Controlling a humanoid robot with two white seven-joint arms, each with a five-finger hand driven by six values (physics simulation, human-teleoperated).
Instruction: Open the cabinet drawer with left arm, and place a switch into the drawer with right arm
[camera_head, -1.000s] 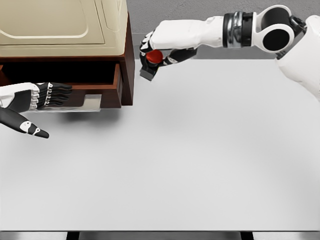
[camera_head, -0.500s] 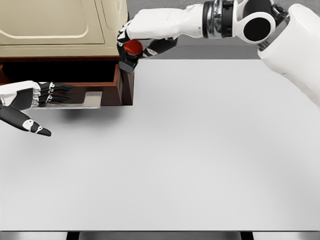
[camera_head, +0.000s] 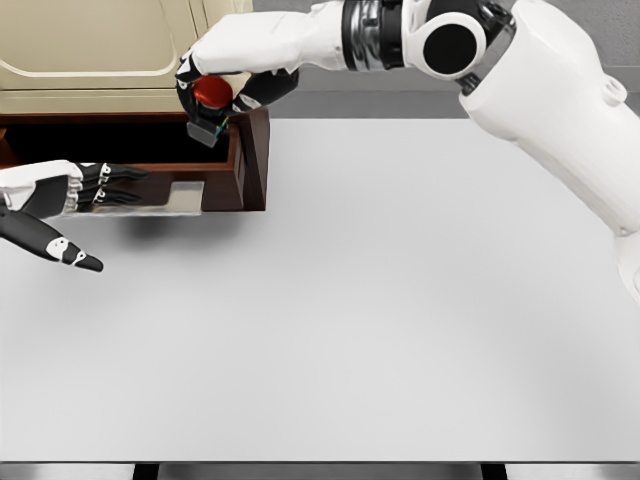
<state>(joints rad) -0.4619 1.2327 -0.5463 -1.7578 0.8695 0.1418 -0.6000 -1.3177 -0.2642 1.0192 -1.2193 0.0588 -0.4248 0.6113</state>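
While the left hand is held at the drawer front with fingers extended on the handle, the drawer stands pulled out of the cabinet. The switch is gripped by the right hand above the drawer's right end, clear of the tabletop.

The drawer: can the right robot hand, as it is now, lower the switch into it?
Probably yes. The drawer stands pulled out, its top open, and the right robot hand holds the switch just above its right end. Nothing lies between them; the left robot hand is at the drawer's front.
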